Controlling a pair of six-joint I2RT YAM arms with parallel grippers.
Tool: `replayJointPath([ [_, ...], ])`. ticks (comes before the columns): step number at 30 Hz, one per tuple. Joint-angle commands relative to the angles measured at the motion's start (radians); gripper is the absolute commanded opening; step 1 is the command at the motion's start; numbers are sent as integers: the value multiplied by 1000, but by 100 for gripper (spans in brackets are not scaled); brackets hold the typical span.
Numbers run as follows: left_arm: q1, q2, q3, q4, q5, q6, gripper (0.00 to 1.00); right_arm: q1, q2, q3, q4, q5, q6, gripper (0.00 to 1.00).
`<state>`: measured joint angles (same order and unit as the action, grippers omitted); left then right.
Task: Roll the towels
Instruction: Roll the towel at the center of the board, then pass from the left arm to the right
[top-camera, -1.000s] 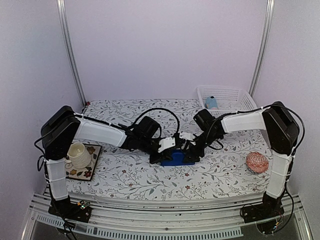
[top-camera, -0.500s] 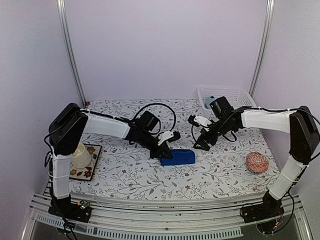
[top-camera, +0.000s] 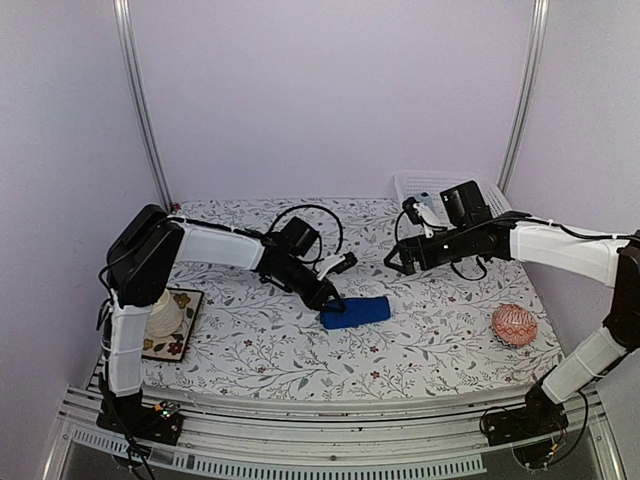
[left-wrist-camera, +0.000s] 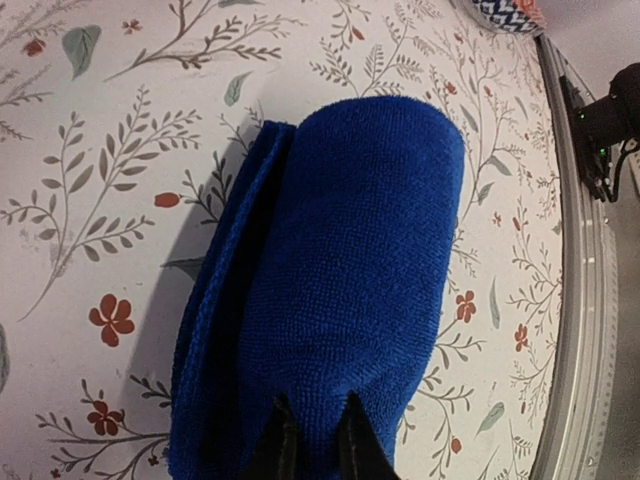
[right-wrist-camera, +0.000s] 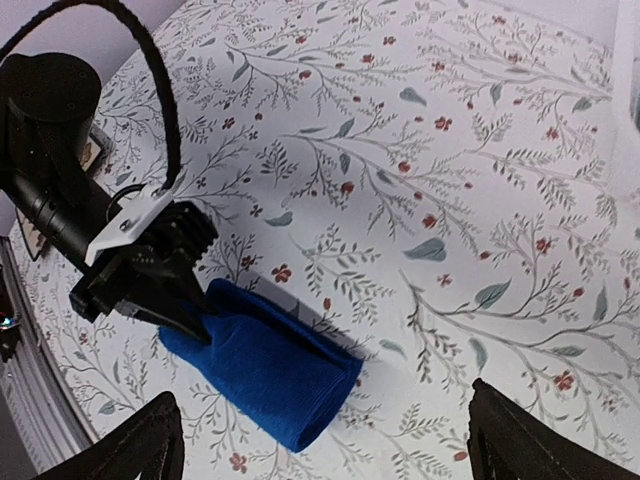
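The royal-blue towel (top-camera: 357, 312) is seen rolled into a short cylinder, laid flat on the floral tablecloth (top-camera: 250, 350) directly ahead of the left gripper (top-camera: 328, 297). The roll's near end is met by that gripper's fingertips (left-wrist-camera: 281, 445), which are drawn close together with a narrow strip of blue cloth nipped between them. In the left wrist view a looser outer layer is seen lying along one side of the roll, not fully tucked in. Bare cloth is left open on every side of the roll, so free room is offered all around the left gripper. Past the roll's right side a stretch of tablecloth is followed by the metal rail (left-wrist-camera: 582, 300) at the table's edge. The right gripper (top-camera: 403, 257) is held above the table, well apart from the roll, which lies below and ahead of it. Its fingers (right-wrist-camera: 135, 450) are spread wide and nothing is held between them. The white basket (top-camera: 408, 183) sits just behind the right gripper and is largely covered by the right arm, so the light-blue towel is only partly visible. The pink-red ball (top-camera: 515, 324) rests well off to the right gripper's outer side, near the table's edge. A cup (top-camera: 158, 310) on a patterned tile is partly hidden behind the left arm. A dark patterned object (left-wrist-camera: 505, 12) is cut off by the top of the left wrist view and cannot be identified.
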<state>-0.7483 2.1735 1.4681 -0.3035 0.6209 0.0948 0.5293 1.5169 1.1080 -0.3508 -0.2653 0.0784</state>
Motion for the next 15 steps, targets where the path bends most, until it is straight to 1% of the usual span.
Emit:
replayJointPath([
  [1,-34,28,-3,-51,-132,-158,0,6,-58,-122,78,-158,259,99],
  [3,-42,29,-7,-44,-147,-215,0,14,-73,-169,87,-196,335,99],
  [8,-69,25,-34,0,-169,-334,0,51,-110,-259,143,-234,494,100],
  [12,-88,27,-36,23,-189,-444,0,77,-120,-330,247,-246,622,99],
  [15,-101,43,3,10,-212,-529,0,79,-112,-375,319,-240,706,99],
])
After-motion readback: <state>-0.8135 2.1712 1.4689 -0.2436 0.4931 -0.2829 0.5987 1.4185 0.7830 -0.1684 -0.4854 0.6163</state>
